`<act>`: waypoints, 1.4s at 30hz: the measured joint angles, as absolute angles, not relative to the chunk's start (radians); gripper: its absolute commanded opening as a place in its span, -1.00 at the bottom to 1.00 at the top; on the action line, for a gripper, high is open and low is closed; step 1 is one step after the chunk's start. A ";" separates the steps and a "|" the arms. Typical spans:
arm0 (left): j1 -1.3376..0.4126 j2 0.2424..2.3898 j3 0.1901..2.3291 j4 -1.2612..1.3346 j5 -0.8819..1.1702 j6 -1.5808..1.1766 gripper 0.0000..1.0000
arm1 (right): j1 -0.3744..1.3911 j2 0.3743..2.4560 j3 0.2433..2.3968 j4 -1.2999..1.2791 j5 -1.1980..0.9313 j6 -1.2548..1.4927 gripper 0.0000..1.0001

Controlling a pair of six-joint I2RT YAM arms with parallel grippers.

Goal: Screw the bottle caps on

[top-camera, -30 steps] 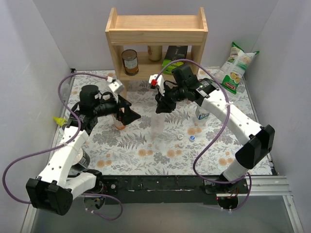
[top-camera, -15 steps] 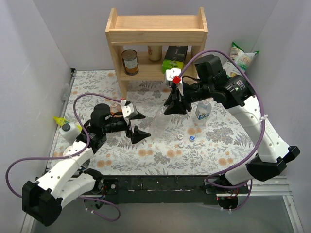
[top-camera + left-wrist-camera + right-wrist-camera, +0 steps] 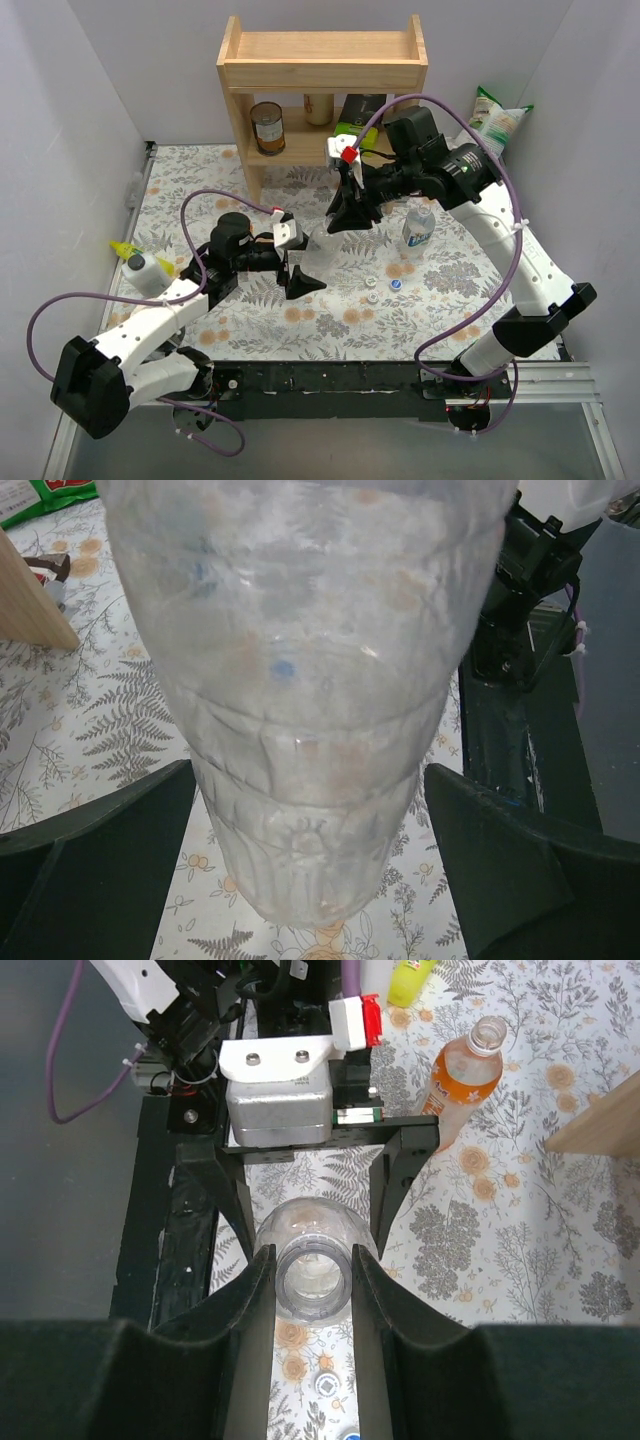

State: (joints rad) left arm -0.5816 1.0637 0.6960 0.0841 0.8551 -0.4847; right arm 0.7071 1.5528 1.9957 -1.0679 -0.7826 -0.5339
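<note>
Plain clear bottle (image 3: 318,250) is held uncapped above the middle of the table (image 3: 470,300). Your right gripper (image 3: 312,1262) is clamped on its neck from above. Your left gripper (image 3: 310,865) is wide open around the bottle's base, with its fingers clear of the plastic. White cap (image 3: 370,284) and blue cap (image 3: 394,283) lie just right of it.
</note>
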 measured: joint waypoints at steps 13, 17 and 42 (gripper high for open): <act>-0.593 1.121 0.697 0.137 0.882 -0.507 0.31 | 0.708 1.553 1.981 -1.047 -0.826 -0.529 -0.97; -0.596 1.122 0.696 0.142 0.890 -0.512 -0.06 | 0.707 1.544 1.942 -1.021 -0.823 -0.527 0.61; -0.526 0.991 0.816 -0.033 0.612 -0.541 -1.00 | 0.466 1.443 1.234 -1.031 -0.513 -0.962 0.41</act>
